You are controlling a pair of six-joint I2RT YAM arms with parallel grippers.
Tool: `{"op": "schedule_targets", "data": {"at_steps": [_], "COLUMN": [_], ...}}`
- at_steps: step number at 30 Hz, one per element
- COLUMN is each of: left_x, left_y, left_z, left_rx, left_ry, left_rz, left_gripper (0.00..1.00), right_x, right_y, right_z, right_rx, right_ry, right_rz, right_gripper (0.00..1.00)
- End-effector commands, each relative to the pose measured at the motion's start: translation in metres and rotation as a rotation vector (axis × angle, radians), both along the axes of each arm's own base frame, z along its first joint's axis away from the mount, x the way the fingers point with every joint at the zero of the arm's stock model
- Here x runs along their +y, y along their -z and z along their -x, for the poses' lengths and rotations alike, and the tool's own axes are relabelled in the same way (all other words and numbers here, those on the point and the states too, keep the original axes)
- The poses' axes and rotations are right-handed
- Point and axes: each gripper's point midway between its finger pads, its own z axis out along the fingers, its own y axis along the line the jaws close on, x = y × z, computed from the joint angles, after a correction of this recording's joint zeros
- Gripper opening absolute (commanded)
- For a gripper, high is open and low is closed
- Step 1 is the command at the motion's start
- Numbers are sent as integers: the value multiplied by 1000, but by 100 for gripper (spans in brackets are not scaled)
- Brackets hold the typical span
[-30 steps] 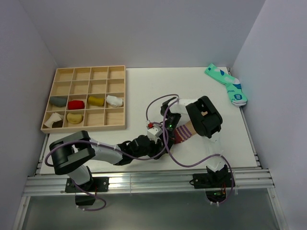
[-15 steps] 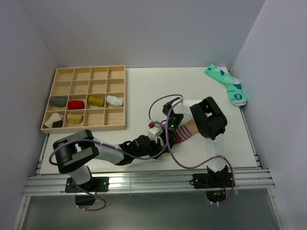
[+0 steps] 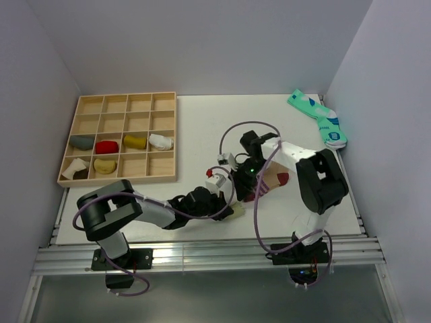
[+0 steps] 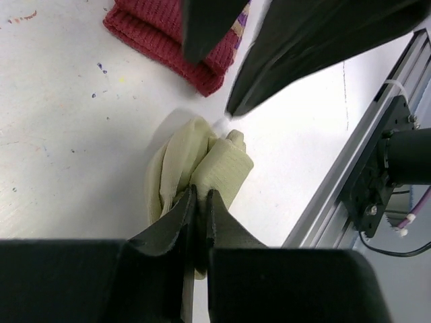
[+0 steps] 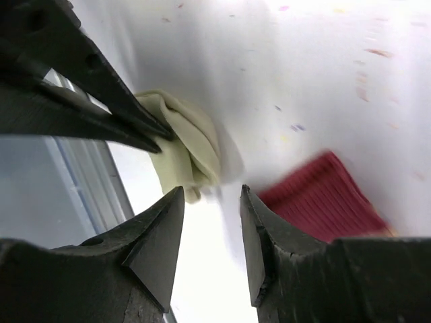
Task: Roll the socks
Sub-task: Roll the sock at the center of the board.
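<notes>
From above, my left gripper (image 3: 229, 207) and right gripper (image 3: 244, 190) meet beside the tan-and-maroon sock (image 3: 273, 180); the left wrist shows jaws pinching the bunched pale olive-green sock (image 4: 215, 165), probably to keep it rolled; the right wrist shows jaws parted, empty, just beside it.

A wooden tray (image 3: 124, 95) of four by four compartments lies on the left part of the white worktop (image 3: 202, 121). Its third row from the back holds four rolled bundles: grey (image 3: 83, 142), red (image 3: 106, 147), mustard (image 3: 135, 141) and white (image 3: 160, 141). In the nearest row, the two left compartments hold a white-and-dark bundle (image 3: 76, 168) and a pale yellow bundle (image 3: 104, 165). A teal patterned pair (image 3: 320, 118) lies at the far right corner.
</notes>
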Motion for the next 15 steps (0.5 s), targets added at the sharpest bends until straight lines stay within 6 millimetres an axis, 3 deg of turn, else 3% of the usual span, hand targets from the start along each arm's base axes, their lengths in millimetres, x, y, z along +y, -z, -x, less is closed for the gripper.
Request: {"op": "schedule_targets", "data": {"at_steps": [1,8,15], "left_x": [24,28,28], "left_y": [45,44,41], "left_z": [11,7,6], "left_rx": [136,262,400], "left_ry": [-14,-43,-34], "left_rz": [-163,-153,-161], "left_gripper": [0,0,0], "right_x": [-6,-23,-32], "right_y": [-23,-43,-43], "right_z": [-18,-17,-1], "right_rx": [-160,-361,-524], "right_ry": [36,52,-12], "right_rz": [-52,-107,-148], "right_gripper": [47,50,51]}}
